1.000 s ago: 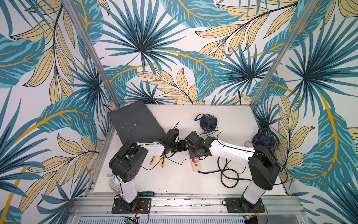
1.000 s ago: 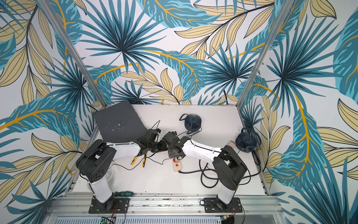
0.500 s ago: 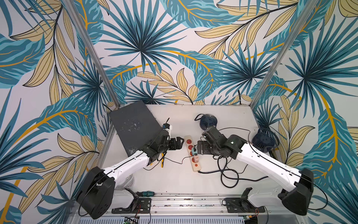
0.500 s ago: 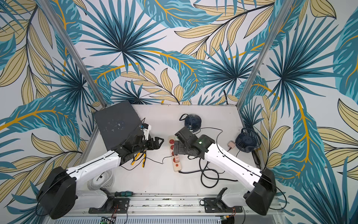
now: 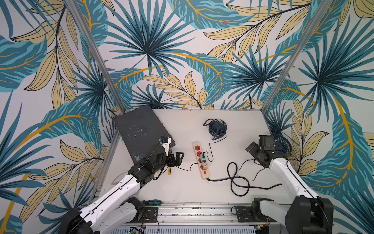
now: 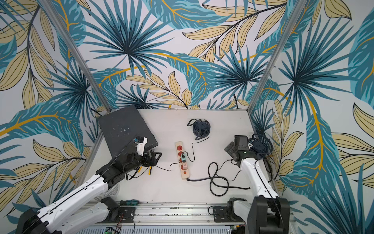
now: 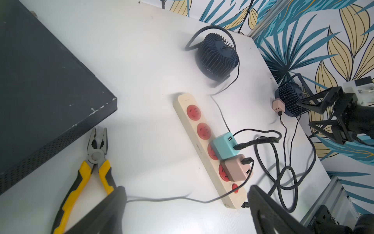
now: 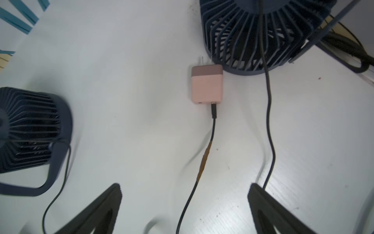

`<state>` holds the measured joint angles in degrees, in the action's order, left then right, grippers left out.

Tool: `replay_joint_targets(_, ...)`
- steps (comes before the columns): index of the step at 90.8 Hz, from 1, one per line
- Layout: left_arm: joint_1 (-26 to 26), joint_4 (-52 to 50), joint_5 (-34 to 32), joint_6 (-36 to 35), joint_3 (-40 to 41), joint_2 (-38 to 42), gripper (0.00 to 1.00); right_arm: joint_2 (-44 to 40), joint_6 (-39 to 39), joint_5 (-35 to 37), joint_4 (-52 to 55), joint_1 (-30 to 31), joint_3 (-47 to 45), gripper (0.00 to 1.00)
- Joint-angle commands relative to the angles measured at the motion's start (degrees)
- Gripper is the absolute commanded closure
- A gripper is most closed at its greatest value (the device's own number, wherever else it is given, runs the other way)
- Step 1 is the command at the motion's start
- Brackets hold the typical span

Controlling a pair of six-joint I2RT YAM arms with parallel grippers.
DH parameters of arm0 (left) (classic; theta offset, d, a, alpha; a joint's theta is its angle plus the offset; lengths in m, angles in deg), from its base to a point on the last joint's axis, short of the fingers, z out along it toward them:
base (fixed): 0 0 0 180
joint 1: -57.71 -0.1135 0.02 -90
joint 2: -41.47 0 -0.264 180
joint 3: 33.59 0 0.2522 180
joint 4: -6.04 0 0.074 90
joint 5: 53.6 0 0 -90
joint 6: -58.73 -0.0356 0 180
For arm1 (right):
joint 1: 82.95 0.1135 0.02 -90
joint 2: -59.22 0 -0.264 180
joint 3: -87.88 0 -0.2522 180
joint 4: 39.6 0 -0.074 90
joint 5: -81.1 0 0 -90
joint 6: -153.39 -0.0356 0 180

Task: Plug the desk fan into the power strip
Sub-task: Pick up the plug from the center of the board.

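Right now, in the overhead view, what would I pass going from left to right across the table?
Black board → power strip → looped black cord → small fan at the right edge, partly behind the arm.

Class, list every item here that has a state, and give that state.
Power strip: two sockets taken, two free.
Teal adapter: plugged into strip.
Pink adapter on strip: plugged in.
Loose pink adapter: unplugged, lying flat.
Left gripper: open, empty.
Right gripper: open, empty.
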<state>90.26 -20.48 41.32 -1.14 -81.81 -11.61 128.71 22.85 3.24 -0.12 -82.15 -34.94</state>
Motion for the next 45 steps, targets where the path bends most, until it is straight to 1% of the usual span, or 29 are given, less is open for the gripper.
replay_joint_targets(1,0.03,-1.97,-0.54,-1.33,0.94,1.72,0.02,4.91,4.89,0.40,-6.25,-4.58,0.49,0.00)
replay_joint_targets(13,-0.04,-2.33,-0.55,-1.73,1.06,1.51,0.02,13.34,7.82,-0.80,-7.88,-7.64,3.45,0.00)
replay_joint_targets(29,-0.03,-2.34,-0.30,-1.92,0.89,1.33,0.02,22.14,11.33,2.24,-7.79,-9.20,8.47,0.01)
replay_joint_targets(37,-0.03,-2.53,-0.46,-2.06,0.88,1.32,0.02,25.19,12.24,1.39,-8.09,-9.82,10.12,0.06)
replay_joint_targets(45,-0.04,-2.62,-0.40,-2.16,0.97,1.10,0.02,28.14,13.18,0.34,-8.03,-9.85,11.34,0.13)
